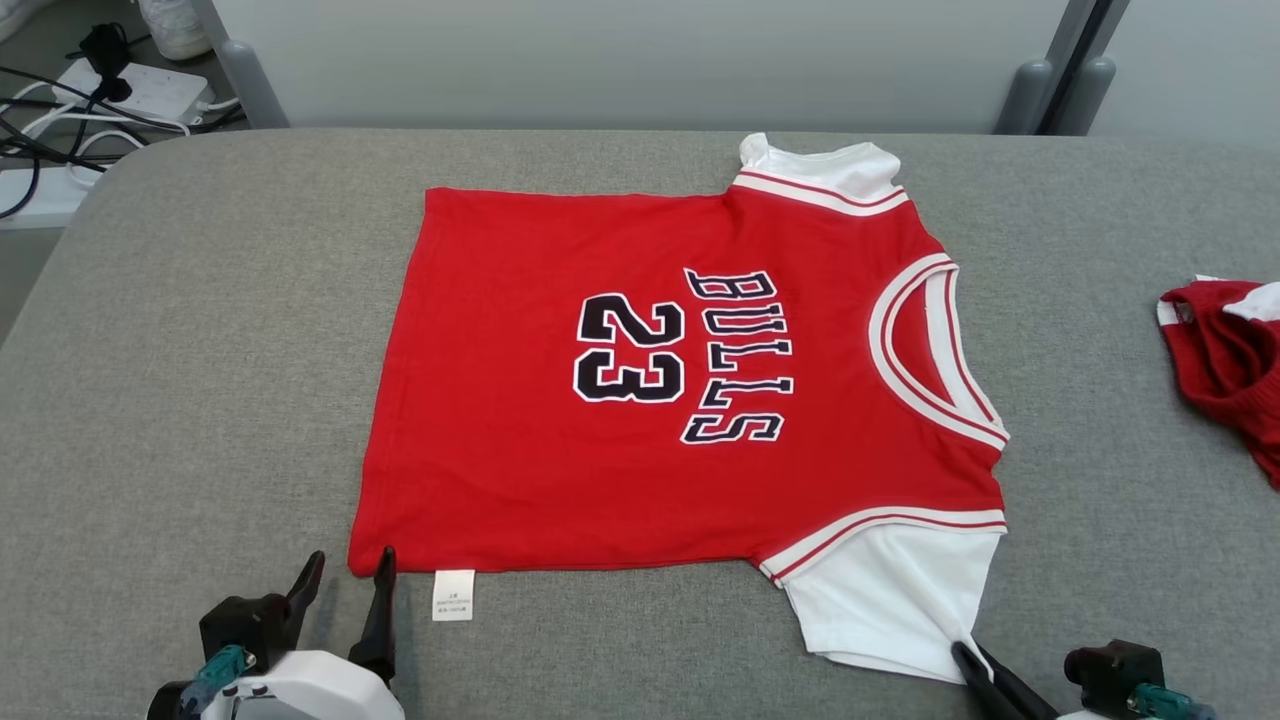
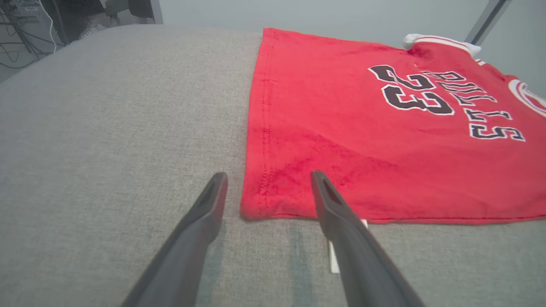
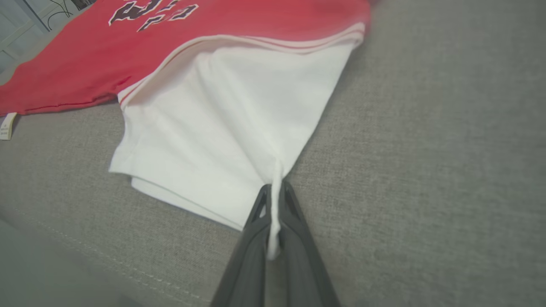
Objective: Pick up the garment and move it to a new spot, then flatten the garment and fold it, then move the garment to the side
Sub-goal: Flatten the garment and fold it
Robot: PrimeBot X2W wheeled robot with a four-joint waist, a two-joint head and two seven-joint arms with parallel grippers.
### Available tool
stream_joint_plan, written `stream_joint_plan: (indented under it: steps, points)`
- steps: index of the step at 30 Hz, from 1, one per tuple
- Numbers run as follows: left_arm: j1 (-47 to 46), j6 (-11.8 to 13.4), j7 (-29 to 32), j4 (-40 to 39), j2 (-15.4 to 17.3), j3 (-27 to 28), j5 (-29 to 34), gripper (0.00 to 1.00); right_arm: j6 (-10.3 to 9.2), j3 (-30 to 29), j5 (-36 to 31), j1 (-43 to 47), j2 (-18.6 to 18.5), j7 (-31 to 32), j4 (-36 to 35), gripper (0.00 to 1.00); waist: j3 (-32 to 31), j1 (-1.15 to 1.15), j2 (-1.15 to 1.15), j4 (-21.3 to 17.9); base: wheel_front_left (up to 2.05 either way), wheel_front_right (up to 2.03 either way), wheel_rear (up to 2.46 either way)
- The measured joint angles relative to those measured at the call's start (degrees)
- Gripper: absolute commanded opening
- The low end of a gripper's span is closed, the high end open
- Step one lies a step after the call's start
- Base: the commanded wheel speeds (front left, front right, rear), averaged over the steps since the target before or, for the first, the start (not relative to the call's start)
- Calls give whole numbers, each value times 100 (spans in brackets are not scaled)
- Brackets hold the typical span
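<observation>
Jersey (image 1: 640,400) flat mid-table (image 1: 200,350); my right gripper (image 1: 968,652) pinches the sleeve, my left gripper (image 1: 352,553) is spread at the hem.

Head: jersey spread out, neck toward my right, tag (image 1: 453,595) at the near edge; a red heap (image 1: 1225,350) at far right, probably another garment, lies loose, in no bin or tray.
Left wrist: my fingers (image 2: 213,200) stand wide, either side of the hem corner (image 2: 256,209), nothing gripped.
Right wrist: fingers pressed together on a thin ridge of the white sleeve (image 3: 222,128) at its near corner.
I'd judge it light, soft and floppy, so it will sag and drag. Take stitched corners, since a thin pinch may slip.
</observation>
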Motion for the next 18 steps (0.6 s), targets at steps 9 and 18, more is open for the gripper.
stream_joint_plan:
  steps: [9, 18]
  points:
    - [-655, -22, -1, 1183, 42, 223, -378, 44, 8, 78, -8, -130, -48, -1, -131, 0, 237, 0, 0, -182, 0, 0, 0]
    - [-987, -23, -69, 1561, 76, 190, -650, 0, 9, 288, 1, -297, -169, -44, -264, 0, 457, 0, 0, -286, 0, 0, 0]
